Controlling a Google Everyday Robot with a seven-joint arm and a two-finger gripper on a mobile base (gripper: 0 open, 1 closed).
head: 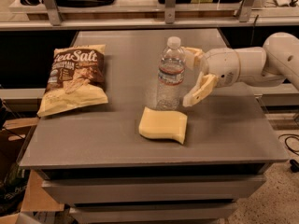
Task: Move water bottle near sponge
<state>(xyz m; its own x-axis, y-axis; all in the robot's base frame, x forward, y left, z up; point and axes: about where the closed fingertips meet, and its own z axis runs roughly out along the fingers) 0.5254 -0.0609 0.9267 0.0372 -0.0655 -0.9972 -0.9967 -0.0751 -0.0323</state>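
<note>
The water bottle (170, 73) stands upright on the grey table (93, 134), clear and ribbed with a white cap and a white-and-red label band. The pale yellow sponge (163, 124) lies flat just in front of it, a small gap between them. My gripper (193, 76) is just right of the bottle, open, with one finger behind near the bottle's shoulder and the other hanging down at the front right. It holds nothing and does not touch the bottle.
A sea-salt chip bag (72, 78) lies on the table's left side. A shelf rail with metal posts (168, 20) runs along the back. My white arm (261, 64) reaches in from the right. The table's front edge is close below the sponge.
</note>
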